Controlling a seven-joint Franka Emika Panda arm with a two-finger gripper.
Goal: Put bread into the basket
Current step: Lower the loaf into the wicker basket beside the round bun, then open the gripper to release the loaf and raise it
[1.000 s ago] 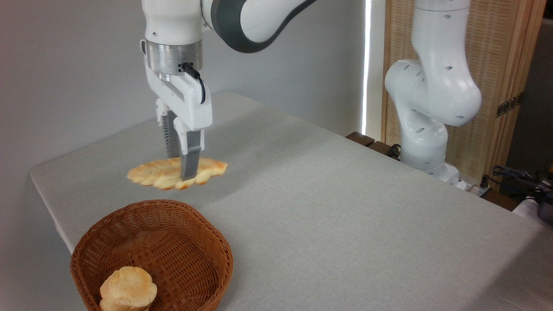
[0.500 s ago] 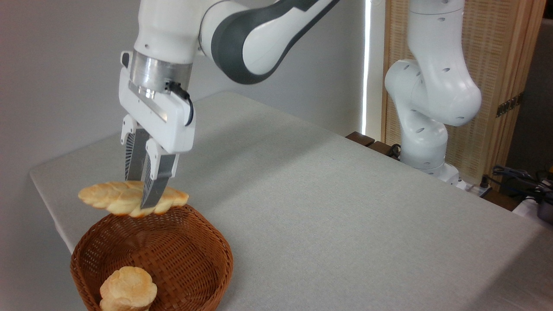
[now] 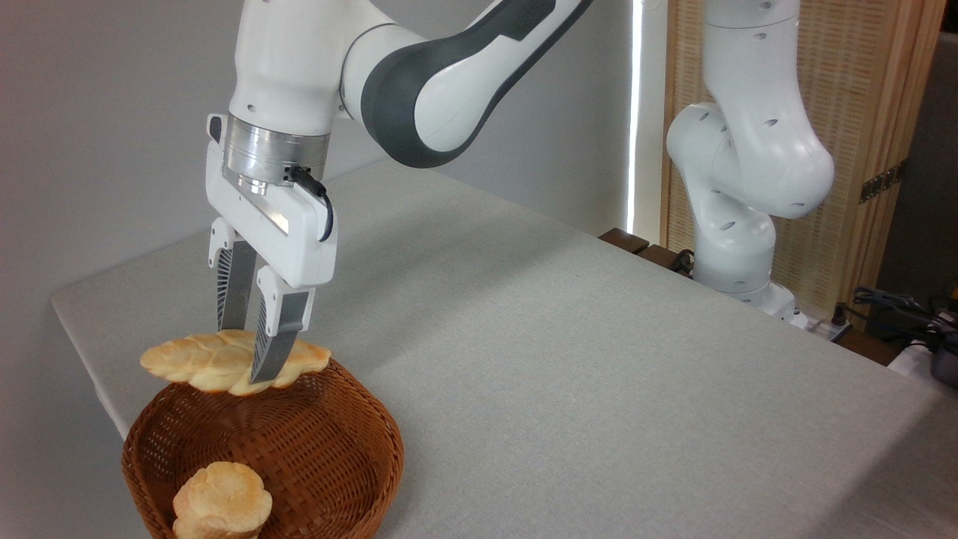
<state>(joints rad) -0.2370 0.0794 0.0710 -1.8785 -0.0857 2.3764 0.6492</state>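
Bread (image 3: 224, 362) is between the two opening fingers of the gripper (image 3: 253, 359) in the lower left of the frame, which are near its middle, with both ends sticking out sideways. It is level, above the bowl of the basket (image 3: 374, 427), and whether its underside touches the far rim cannot be told. The loaf is seen to be long and braided, pale gold with browner tips.

The step in hand is judged to be the delivery: the loaf is lifted clear of the table (image 3: 584, 359) and brought to the basket, and is now being let go. It is hung over the back edge and not over the middle of the bowl, so a release here could leave it balanced on the rim or tipped out onto the table. A drop of the loaf into the basket is due next, then a move of the gripper away. Since the loaf looks clearly shorter than the basket is wide, it may not need to be laid across the widest part.

The basket is seen at the lower left, near the table's corner. One short round bun (image 3: 222, 500) is already lying in it, against the near wall; the rest of the woven floor is bare.
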